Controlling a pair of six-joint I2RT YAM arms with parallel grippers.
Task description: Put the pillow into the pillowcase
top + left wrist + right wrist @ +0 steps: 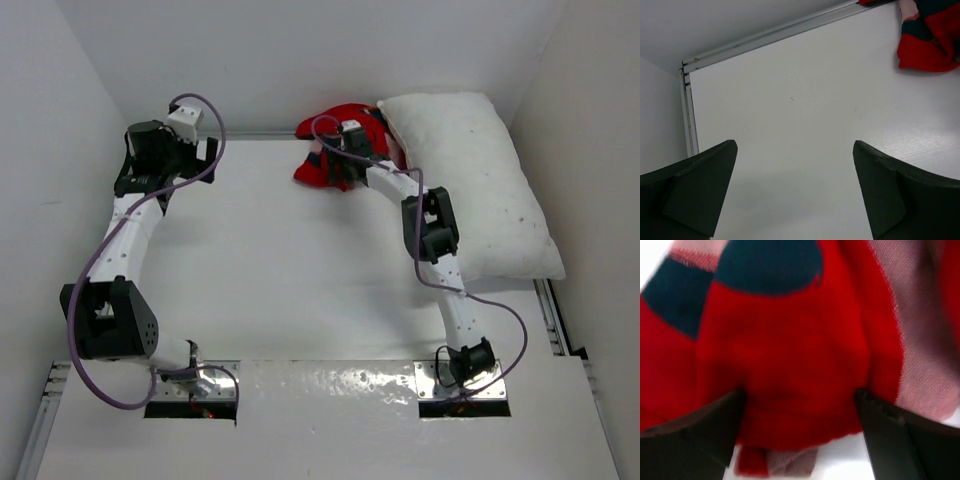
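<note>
The pillow [470, 180] lies lengthwise by the right wall [600, 150], with open table [290, 270] left of it. The right gripper [800, 392] is spread around the crumpled pillowcase [318, 172], and the left gripper [795, 150] is spread also.

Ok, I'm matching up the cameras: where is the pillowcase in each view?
Top external: pillowcase bunched at the far edge of the table, left of the pillow.
Left wrist: top right corner.
Right wrist: fills the frame, inside the open right gripper.
Shared landmark: the white table.
</note>
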